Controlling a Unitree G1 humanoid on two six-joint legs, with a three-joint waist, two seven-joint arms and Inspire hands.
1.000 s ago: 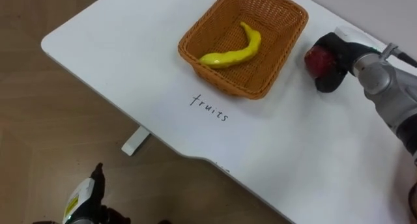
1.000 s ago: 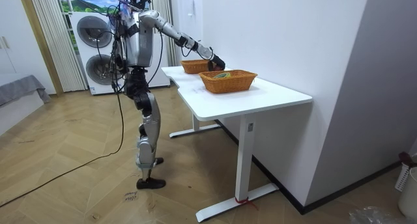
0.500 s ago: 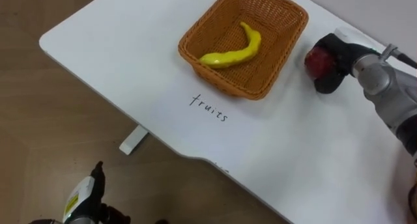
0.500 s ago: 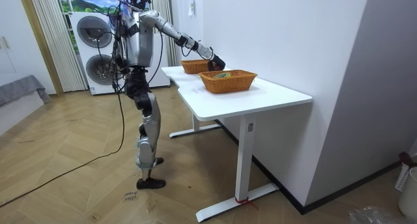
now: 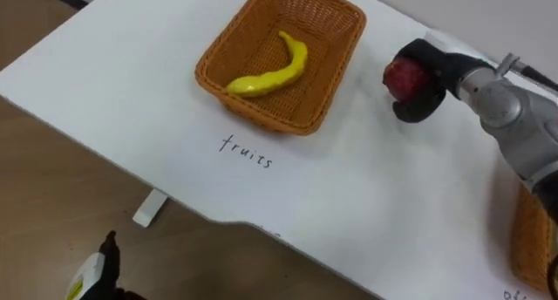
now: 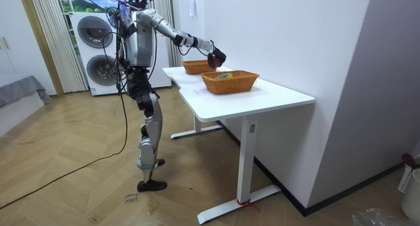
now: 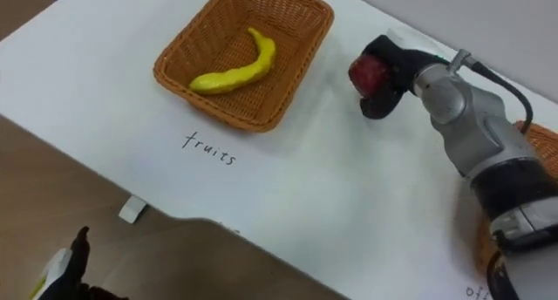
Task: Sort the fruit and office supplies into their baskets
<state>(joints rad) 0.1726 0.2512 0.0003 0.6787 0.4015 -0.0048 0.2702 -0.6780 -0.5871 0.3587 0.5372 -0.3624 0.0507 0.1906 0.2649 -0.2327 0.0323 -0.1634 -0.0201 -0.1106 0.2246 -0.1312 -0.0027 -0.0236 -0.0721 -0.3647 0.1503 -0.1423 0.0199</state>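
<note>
A wicker basket (image 5: pixel 336 38) stands on the white table (image 5: pixel 139 82) with a yellow banana (image 5: pixel 266 71) lying in it. To the right of this basket my right hand (image 5: pixel 429 84) is curled round a red apple (image 5: pixel 399 76) and holds it a little above the tabletop. In the room view the same hand (image 6: pixel 216 56) is raised over the table beside the two baskets. My left hand (image 5: pixel 87 278) hangs low at the bottom left, off the table's near edge.
A second wicker basket (image 5: pixel 526 239) shows at the right edge. A handwritten word (image 5: pixel 247 153) marks the table in front of the banana basket. The table's near edge runs diagonally, with wood floor (image 5: pixel 52 204) below it. I stand at the table's long side, with washing machines (image 6: pixel 98 42) to my left.
My right hand has risen off the table with the apple in it. The eye view has shifted, so the basket sits further left.
</note>
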